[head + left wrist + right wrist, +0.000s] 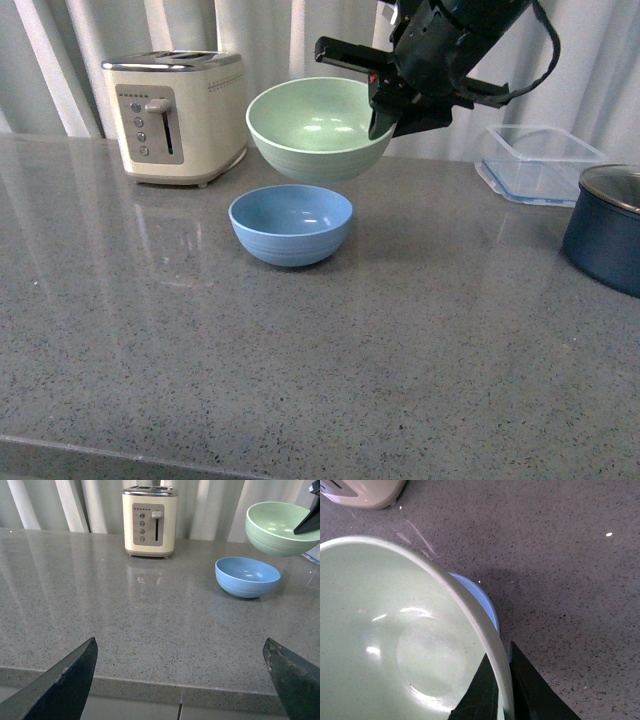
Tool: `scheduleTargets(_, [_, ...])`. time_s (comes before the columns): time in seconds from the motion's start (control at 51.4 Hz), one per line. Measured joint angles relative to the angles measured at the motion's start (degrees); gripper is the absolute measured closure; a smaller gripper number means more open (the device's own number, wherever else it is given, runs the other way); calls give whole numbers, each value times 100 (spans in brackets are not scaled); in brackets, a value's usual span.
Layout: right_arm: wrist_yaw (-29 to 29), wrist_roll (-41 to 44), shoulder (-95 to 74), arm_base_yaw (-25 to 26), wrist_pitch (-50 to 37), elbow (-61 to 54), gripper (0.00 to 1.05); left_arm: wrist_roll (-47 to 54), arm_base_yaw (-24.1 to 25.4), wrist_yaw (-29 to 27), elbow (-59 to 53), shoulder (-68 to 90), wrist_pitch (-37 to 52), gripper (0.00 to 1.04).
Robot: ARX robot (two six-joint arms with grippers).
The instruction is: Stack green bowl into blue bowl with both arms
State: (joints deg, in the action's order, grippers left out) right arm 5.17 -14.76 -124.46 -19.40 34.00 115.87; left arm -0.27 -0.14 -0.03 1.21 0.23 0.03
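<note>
The pale green bowl point(318, 127) hangs in the air, tilted slightly, just above and behind the blue bowl point(291, 224), which rests on the grey counter. My right gripper point(384, 120) is shut on the green bowl's right rim, one finger inside and one outside point(502, 690). In the right wrist view the green bowl point(395, 640) fills the lower left of the frame and only a sliver of the blue bowl point(482, 602) shows past its rim. My left gripper point(182, 680) stands open at the counter's front edge, far from both bowls point(247, 576) point(277, 527), nothing between its fingers.
A cream toaster point(178, 115) stands at the back left. At the back right is a clear plastic container point(535, 165), and a dark navy pot with a glass lid point(610, 228) sits at the right edge. White curtains hang behind the counter.
</note>
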Motion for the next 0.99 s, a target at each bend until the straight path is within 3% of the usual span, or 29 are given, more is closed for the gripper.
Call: scheduleTargets(0.992, [398, 81, -1309, -166, 214, 1156, 103, 0, 0, 0, 0, 0, 0, 7])
